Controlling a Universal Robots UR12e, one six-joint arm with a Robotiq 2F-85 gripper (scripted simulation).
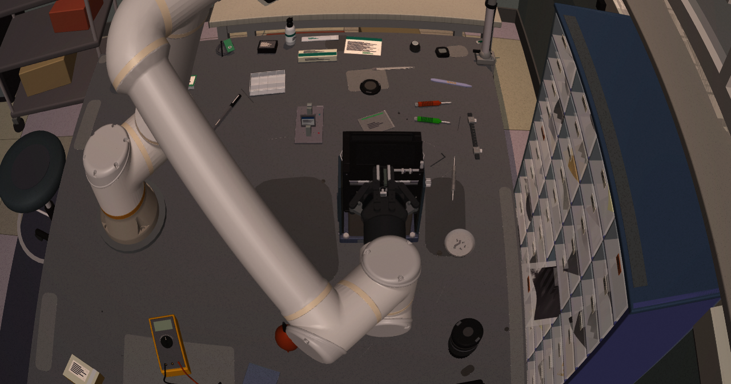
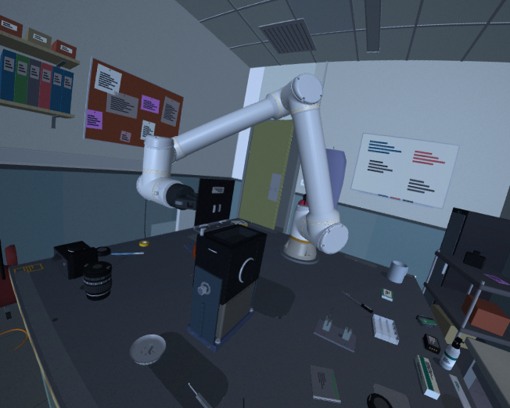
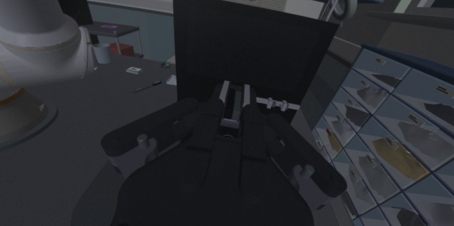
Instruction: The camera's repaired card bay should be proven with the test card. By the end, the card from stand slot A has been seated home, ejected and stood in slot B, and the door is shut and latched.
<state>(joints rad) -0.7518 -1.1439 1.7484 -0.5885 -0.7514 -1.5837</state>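
The bay door [image 3: 250,50] stands up from the top of the black camera body [image 2: 227,281], hinged along a rod [image 3: 276,103]. The door [image 1: 381,149] is swung open over the camera's far side. The card stand [image 1: 309,123] sits on the table to the left of the camera and holds a blue card. My gripper [image 3: 234,97] is level with the door's hinged edge, on the near side. In the second side camera the gripper [image 2: 194,200] meets the door [image 2: 214,200] edge. It is partly open and does not grip the door's edge.
A blue cabinet of parts drawers [image 1: 603,177] lines the table's right side. A round dish [image 1: 459,242] and a lens [image 1: 465,337] lie near the camera. Screwdrivers [image 1: 432,112], a multimeter [image 1: 167,343] and small boxes are scattered about. My arm crosses the table's left half.
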